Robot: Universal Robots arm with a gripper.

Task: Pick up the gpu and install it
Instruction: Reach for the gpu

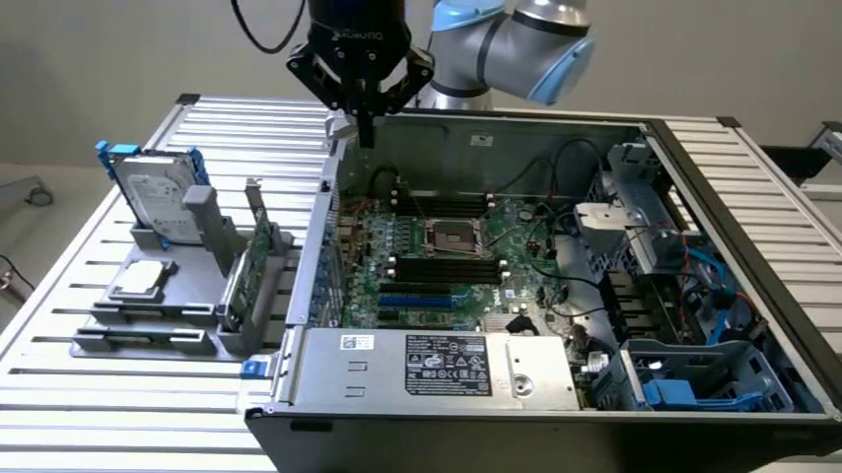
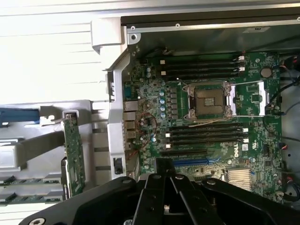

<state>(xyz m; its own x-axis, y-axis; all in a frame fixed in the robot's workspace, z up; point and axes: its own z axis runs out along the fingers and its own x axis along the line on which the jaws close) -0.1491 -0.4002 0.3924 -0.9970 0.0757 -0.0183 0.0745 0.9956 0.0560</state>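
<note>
Claw [image 1: 363,130] shut and empty, hanging above the left part of the open computer case [image 1: 526,148], well apart from the gpu [image 1: 258,258]. The gpu stands on edge in a grey holder [image 1: 145,340], judged so placed to offer its top edge for gripping. The holder sits near the tabletop [image 1: 93,414] edge at the exterior view's left, beside the case. Tabletop is slatted metal, with a plain grey wall behind.

gripper [image 1: 366,136]: pale lettering on black body, looks like ROBOTIQ, faint | motherboard [image 2: 154,93]: white DELL logo, turned sideways, just beside the blue slot [image 2: 192,161] | power supply [image 1: 526,386]: black rating label [image 1: 448,367] and white sticker [image 1: 358,343], print too small to read | no other text legible
</note>
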